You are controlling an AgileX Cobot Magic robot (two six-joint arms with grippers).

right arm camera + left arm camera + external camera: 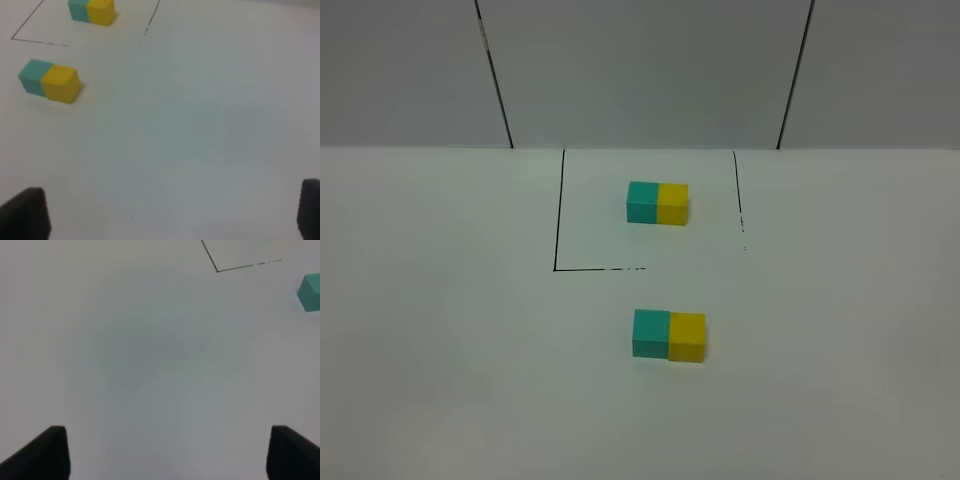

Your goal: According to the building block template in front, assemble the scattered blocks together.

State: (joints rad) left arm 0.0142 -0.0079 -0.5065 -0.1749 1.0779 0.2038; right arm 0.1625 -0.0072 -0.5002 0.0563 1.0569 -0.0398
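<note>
Matte teal cube (pixel 651 333) touching yellow cube (pixel 687 337) at its 3 o'clock: probably light, rigid, graspable across flat sides; both pincers gape empty.

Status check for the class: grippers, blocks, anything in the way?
Both grippers open, empty, clear of blocks. Teal cube and yellow cube touching, slightly misaligned, matching template. Nothing in the way.

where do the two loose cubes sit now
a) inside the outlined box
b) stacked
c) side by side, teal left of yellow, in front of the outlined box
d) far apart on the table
c: the teal cube and yellow cube sit together, nearer the camera than the outlined box holding the template.
</note>
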